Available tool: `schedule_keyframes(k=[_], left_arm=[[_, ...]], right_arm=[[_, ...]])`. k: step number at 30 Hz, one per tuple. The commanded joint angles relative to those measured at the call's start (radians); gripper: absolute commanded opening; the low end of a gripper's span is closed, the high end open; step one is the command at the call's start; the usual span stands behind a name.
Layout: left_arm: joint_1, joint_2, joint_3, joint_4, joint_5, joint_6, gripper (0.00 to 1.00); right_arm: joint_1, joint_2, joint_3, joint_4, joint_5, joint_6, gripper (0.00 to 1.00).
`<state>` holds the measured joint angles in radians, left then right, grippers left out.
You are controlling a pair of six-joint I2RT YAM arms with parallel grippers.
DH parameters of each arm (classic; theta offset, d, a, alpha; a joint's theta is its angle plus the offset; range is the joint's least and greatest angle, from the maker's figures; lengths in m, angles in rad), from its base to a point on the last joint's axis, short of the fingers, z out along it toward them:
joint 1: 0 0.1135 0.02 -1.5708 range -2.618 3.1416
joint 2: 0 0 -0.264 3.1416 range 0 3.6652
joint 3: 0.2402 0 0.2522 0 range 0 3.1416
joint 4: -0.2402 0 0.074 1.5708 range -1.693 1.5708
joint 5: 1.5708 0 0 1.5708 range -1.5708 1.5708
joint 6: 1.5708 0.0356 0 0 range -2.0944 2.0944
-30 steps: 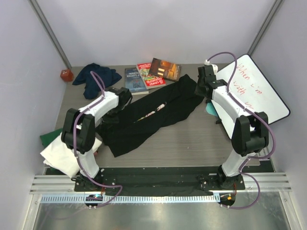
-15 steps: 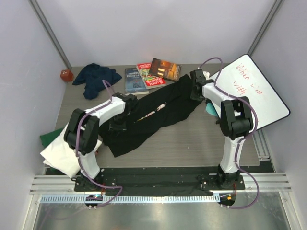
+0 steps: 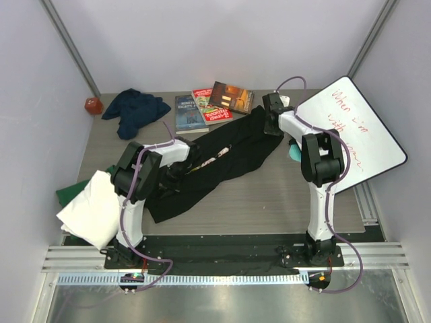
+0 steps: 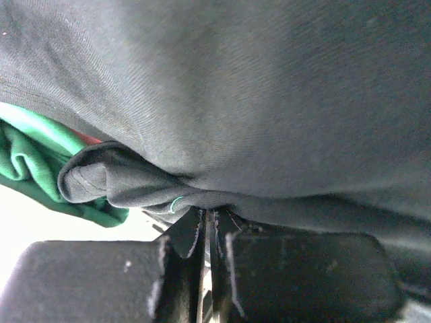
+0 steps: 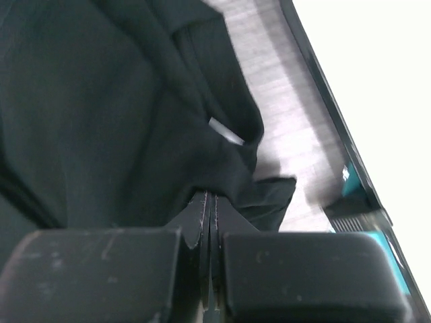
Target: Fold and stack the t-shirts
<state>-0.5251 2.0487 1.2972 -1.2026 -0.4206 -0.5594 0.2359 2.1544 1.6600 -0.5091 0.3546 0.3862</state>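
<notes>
The black t-shirt (image 3: 229,151) lies in a long diagonal band across the table, with a strip of its pink-and-white print showing. My left gripper (image 3: 187,160) is shut on a bunched fold of the shirt (image 4: 269,101) near its left side; the jaws (image 4: 210,214) pinch the cloth. My right gripper (image 3: 271,125) is shut on the shirt's far right corner (image 5: 101,101), with cloth pinched between the jaws (image 5: 210,199). A navy t-shirt (image 3: 135,108) lies crumpled at the back left. Folded white (image 3: 94,208) and green (image 3: 66,195) t-shirts sit at the near left; the green one (image 4: 34,161) shows under the white one.
Three books (image 3: 210,104) lie at the back centre, just beyond the black shirt. A whiteboard (image 3: 350,128) leans at the right, its edge (image 5: 323,87) close to my right gripper. A teal mat (image 3: 294,153) peeks from under it. A red object (image 3: 93,105) sits at the far left corner.
Both grippers have gone from open to shut on the black shirt. The left arm swung in to the right, the right arm reached left to the shirt's corner, and the shirt's near-left part narrowed.
</notes>
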Motion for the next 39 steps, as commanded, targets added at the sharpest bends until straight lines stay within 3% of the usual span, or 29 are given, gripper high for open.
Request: schedule_keyframes(k=[1, 9, 35, 37, 39], left_arm=[[0.004, 0.062, -0.022, 0.086, 0.029, 0.004, 0.01], [-0.013, 0.048, -0.016, 0.115, 0.155, 0.035, 0.00], [-0.418, 0.195, 0.201, 0.117, 0.390, -0.099, 0.00], [-0.440, 0.208, 0.243, 0.095, 0.350, -0.121, 0.00], [-0.440, 0.186, 0.260, 0.089, 0.326, -0.135, 0.03]], right_arm=[[-0.013, 0.051, 0.090, -0.023, 0.021, -0.007, 0.01], [-0.027, 0.116, 0.178, -0.085, -0.009, -0.004, 0.01], [-0.099, 0.291, 0.549, -0.209, -0.138, -0.020, 0.01], [-0.101, 0.268, 0.529, -0.210, -0.167, -0.024, 0.06], [-0.098, 0.190, 0.492, -0.195, -0.201, -0.021, 0.18]])
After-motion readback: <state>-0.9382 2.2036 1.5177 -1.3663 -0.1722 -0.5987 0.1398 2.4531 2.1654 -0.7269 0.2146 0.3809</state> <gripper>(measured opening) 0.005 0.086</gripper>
